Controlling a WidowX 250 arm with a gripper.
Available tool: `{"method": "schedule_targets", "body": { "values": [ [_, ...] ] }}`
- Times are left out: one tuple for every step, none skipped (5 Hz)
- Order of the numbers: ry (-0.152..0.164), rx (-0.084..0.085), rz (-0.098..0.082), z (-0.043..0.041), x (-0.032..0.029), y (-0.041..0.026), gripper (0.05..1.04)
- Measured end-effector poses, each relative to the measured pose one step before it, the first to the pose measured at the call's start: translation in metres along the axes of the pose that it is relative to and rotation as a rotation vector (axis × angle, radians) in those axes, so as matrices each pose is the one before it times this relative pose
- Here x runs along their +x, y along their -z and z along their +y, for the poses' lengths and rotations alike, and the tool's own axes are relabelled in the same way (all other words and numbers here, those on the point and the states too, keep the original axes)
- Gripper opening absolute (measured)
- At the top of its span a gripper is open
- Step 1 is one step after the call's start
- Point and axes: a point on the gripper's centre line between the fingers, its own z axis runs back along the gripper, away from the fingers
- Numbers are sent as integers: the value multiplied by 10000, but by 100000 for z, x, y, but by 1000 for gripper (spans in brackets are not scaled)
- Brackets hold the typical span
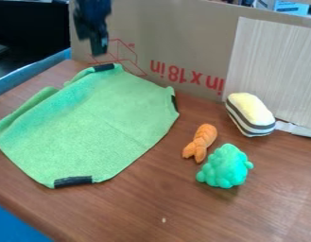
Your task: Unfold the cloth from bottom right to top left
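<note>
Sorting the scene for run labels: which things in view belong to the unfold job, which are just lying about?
Job:
- green cloth, black-patched at its edges
- gripper

Lying about:
- orange braided toy
- bumpy green toy
- striped yellow-topped toy
- cardboard behind

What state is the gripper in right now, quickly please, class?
Gripper: open or closed cannot be told; no cloth is visibly held in it.

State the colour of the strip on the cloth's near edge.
The strip is black; it shows best in the camera view.
</note>
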Motion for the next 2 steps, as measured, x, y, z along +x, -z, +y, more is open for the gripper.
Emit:
{"method": "schedule_targets", "body": {
  "values": [
    [-556,-514,-627,982,-2157,-3615,1001],
    [100,-1218,164,-3897,-2939,-2730,1001]
  ]
}}
